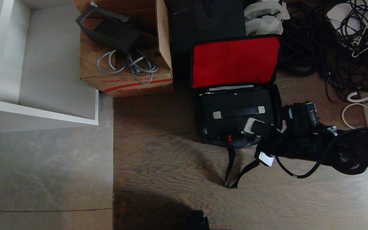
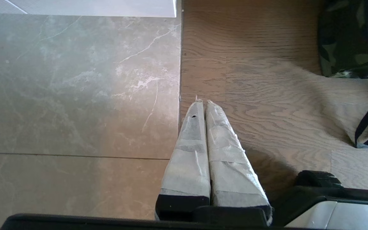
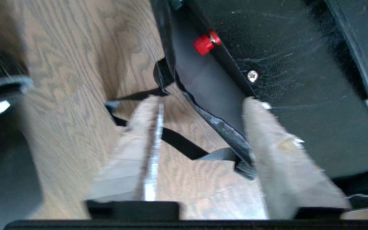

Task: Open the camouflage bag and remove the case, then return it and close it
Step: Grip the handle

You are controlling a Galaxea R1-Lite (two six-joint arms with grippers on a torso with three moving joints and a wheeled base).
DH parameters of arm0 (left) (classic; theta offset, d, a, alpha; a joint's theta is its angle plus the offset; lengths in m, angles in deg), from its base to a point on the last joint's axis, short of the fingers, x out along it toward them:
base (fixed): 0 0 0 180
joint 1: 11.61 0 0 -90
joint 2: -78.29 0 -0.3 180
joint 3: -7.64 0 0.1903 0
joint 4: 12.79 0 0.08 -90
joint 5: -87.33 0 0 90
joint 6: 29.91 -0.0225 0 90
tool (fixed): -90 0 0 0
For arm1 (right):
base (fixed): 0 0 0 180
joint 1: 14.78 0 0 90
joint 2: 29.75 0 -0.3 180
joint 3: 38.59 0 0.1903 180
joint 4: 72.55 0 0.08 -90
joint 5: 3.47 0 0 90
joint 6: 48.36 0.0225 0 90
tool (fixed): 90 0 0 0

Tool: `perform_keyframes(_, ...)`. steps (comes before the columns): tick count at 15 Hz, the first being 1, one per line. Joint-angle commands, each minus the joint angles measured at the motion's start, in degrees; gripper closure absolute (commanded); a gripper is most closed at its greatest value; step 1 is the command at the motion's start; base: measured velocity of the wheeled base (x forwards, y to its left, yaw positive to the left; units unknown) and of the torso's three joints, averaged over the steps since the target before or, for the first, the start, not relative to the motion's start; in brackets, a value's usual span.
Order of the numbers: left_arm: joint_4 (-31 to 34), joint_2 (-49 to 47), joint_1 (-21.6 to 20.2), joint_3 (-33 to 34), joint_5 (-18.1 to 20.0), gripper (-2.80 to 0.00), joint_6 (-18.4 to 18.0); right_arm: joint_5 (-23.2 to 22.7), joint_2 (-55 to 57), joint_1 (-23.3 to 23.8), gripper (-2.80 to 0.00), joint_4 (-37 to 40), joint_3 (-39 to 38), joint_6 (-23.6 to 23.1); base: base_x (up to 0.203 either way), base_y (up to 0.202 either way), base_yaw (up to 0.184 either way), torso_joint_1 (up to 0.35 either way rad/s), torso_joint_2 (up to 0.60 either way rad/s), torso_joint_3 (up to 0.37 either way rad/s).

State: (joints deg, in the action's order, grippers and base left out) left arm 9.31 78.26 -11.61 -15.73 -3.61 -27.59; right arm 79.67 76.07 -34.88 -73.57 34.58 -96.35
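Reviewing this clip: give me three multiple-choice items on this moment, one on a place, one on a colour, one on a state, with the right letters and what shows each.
1. Where is the case?
A. on the tiled floor
B. inside the open camouflage bag
C. in the cardboard box

2. What colour is the lining of the bag's raised flap?
A. red
B. blue
C. grey

3. How do the fingers of the right hand stand?
A. pressed together
B. closed on the case's handle
C. apart, holding nothing

Answers:
1 B, since the head view shows the case's top and handle framed by the bag's walls.
2 A, as the flap stands open showing red.
3 C, because the right wrist view shows a wide gap between the fingers, with only floor, strap and part of the bag behind it.
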Motion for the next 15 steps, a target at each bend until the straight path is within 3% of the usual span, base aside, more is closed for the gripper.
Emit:
perform_keyframes(1,-0.1,0.0,0.0,0.6,0.0,0.00,0.1,-0.9,-0.5,0.7,-2.80,-0.3,-1.3,-6.3,0.000,0.000,0.000,0.000,0.00,0.000)
perform_keyframes(4,-0.1,0.0,0.0,0.6,0.0,0.00,0.1,-2.7,-0.4,2.7,-2.80,-0.3,-3.0,-15.1,0.000,0.000,0.000,0.000,0.00,0.000)
perform_keyframes(5,-0.1,0.0,0.0,0.6,0.0,0.00,0.1,-2.5,0.0,2.9,-2.80,-0.1,-3.2,-15.9,0.000,0.000,0.000,0.000,0.00,0.000)
perform_keyframes(11,-0.1,0.0,0.0,0.6,0.0,0.00,0.1,2.6,3.7,3.3,-2.80,-0.7,-2.6,-15.9,0.000,0.000,0.000,0.000,0.00,0.000)
perform_keyframes(15,-0.1,0.0,0.0,0.6,0.0,0.00,0.1,2.8,6.8,3.3,-2.80,-2.9,-1.6,-15.9,0.000,0.000,0.000,0.000,0.00,0.000)
